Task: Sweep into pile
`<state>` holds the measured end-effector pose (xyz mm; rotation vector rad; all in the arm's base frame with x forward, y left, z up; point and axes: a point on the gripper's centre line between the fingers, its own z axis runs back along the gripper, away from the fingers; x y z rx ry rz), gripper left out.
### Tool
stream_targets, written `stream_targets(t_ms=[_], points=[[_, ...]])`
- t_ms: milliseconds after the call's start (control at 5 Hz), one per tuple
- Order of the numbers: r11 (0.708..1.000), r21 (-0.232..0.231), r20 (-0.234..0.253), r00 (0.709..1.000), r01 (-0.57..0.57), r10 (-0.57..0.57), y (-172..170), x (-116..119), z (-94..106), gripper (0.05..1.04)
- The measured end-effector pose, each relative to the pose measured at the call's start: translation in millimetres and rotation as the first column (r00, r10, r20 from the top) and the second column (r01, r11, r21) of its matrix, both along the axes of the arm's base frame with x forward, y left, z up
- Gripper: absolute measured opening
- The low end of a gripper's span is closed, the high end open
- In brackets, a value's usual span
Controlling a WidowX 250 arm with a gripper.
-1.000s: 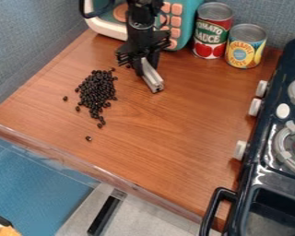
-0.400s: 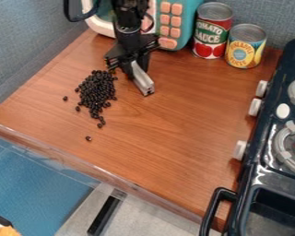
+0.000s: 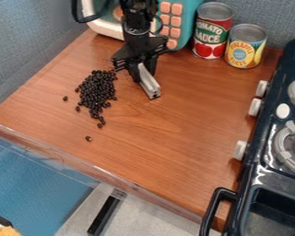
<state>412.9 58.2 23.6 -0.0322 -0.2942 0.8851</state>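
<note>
Beans (image 3: 96,92) lie in a loose heap on the left part of the wooden counter (image 3: 168,124), with a trail towards its front edge. Gathering seems the step in hand, largely done but for the stragglers. The gripper (image 3: 143,75) is clamped on a grey bar (image 3: 150,84), beside the heap; the next move probably calls for setting the bar beyond the outlying beans and pushing them inward. Count: one gripper, one bar, one heap, two tins (image 3: 213,34), beans too many to number

Smooth wood-look counter (image 3: 174,120) — glossy dark stove (image 3: 256,168) — shiny metal-topped cans (image 3: 215,14).
</note>
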Motion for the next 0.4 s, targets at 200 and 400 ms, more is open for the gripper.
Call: stream_targets(t_ms=[200,400], points=[[1.000,0.012,0.002,1.000,-0.001,0.001,2.4,-0.8,-0.8,0.378],[1.000,0.029,0.000,1.000,-0.005,0.005,9.1,-9.2,0.9,0.378]])
